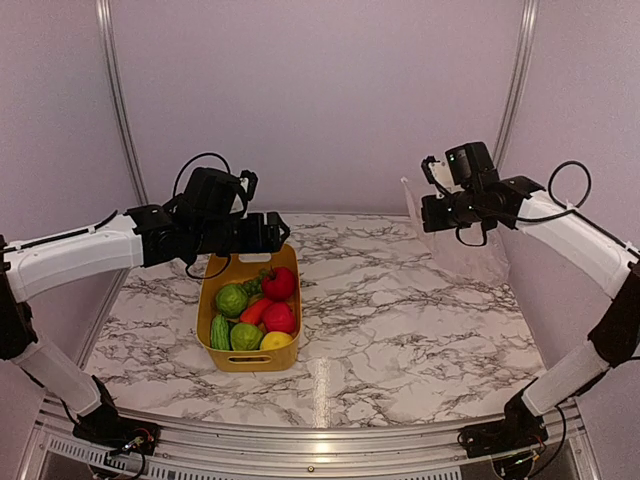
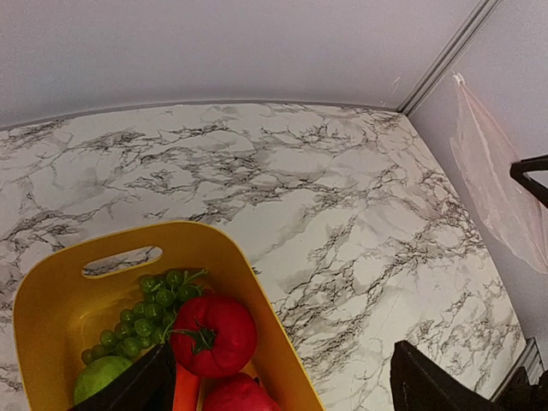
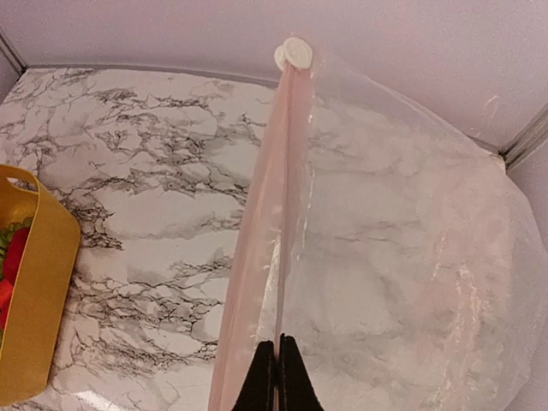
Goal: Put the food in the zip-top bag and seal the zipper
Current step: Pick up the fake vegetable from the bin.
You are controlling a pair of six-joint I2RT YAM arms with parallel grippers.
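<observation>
The right pincer (image 3: pixel 276 347) grips the bag (image 3: pixel 411 282) by its mouth edge; the left pincer (image 1: pixel 275 232) hangs open above the bin (image 2: pixel 257 282). Nothing looks bagged yet, so the left should take hold of the bag's mouth next

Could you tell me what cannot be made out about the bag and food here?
- Top view: zip-top bag faint, its mouth too small to read.
- Left wrist view: frame edge and left gripper cut off most food in the yellow bin.
- Right wrist view: zipper open or sealed, unclear.

You see a yellow bin (image 1: pixel 250 362); white, grey-veined marble table (image 1: pixel 400 320); red tomato (image 2: pixel 214 334); green grapes (image 2: pixel 150 317); clear, pink-tinged bag (image 3: pixel 411 257).
</observation>
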